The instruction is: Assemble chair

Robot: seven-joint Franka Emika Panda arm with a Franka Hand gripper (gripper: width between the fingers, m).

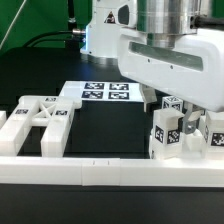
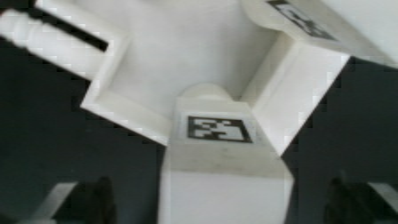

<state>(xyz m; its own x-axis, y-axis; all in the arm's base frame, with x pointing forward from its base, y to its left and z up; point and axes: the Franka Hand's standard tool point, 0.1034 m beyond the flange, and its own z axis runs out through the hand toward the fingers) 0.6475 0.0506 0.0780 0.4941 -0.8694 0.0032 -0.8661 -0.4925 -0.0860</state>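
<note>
White plastic chair parts lie in 2 groups on the black table (image 1: pixel 110 132). You see the notched blocks (image 1: pixel 40 118) near the table edge closest to the exterior camera, at the exterior view's left, just behind the border rail (image 1: pixel 100 168). The tagged posts (image 1: pixel 168 130) stand near the same edge at the exterior view's right. The marker board (image 1: pixel 105 93) lies more toward the far edge. In the wrist view the gripper (image 2: pixel 217 205) is spread, and its fingers (image 2: pixel 86 200) stay clear of the tagged part (image 2: pixel 217 128) between them.
</note>
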